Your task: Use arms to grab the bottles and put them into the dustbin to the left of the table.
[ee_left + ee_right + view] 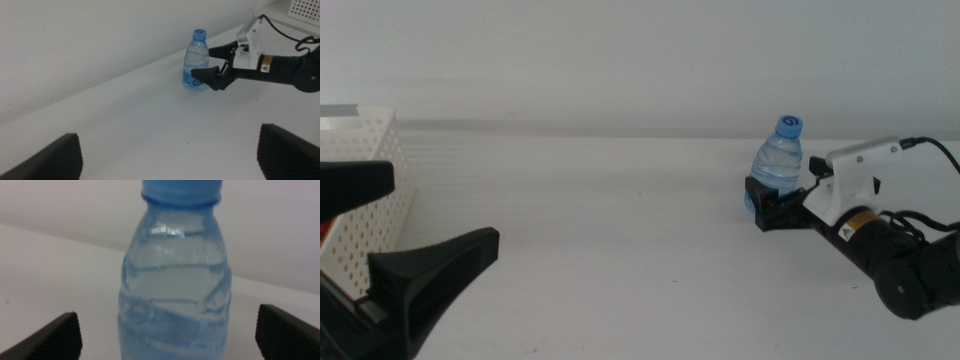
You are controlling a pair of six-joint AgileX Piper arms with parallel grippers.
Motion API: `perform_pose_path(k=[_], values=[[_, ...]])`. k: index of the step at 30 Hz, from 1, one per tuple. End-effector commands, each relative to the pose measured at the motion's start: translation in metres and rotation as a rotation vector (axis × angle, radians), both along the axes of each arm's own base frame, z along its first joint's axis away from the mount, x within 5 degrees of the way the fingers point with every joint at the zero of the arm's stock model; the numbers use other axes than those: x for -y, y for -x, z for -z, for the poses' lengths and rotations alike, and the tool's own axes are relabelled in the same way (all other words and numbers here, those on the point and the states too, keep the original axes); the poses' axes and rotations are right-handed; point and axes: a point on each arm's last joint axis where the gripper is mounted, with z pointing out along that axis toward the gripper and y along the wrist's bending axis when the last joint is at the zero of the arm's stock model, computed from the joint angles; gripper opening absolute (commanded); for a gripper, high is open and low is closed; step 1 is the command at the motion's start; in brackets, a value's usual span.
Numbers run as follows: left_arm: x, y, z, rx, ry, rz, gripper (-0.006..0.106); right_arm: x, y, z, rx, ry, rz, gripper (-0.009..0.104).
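Observation:
A small clear water bottle with a blue cap stands upright on the white table, right of centre. My right gripper is open, with one jaw on each side of the bottle's lower body and a gap on both sides. The bottle fills the right wrist view between those jaws. The left wrist view shows the bottle and the right gripper from afar. My left gripper is open and empty at the lower left, beside the white perforated dustbin. The red can and the orange bottle are out of view.
A white wall runs along the table's far edge. A small orange-red patch shows at the dustbin's left edge. A white perforated object sits beyond the right arm in the left wrist view. The right arm's cable loops above it.

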Motion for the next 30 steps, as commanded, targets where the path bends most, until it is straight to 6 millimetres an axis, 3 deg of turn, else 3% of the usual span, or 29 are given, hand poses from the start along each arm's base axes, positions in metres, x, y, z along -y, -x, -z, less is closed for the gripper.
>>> perform_pose_path(k=[1,12,26,30], values=[[0.001,0.0,0.0,0.009,0.013,0.004,0.094,-0.003,-0.007,-0.002,0.02,-0.011,-0.01,0.093],[0.001,0.0,0.0,0.008,0.015,0.003,0.094,-0.019,-0.029,0.004,0.045,-0.023,-0.051,0.093],[0.001,0.0,0.0,0.007,0.015,0.003,0.094,-0.024,-0.042,0.036,-0.001,-0.014,-0.055,0.093],[0.001,0.0,0.0,0.007,0.015,0.003,0.094,-0.025,-0.043,0.034,0.029,-0.016,-0.059,0.081]])
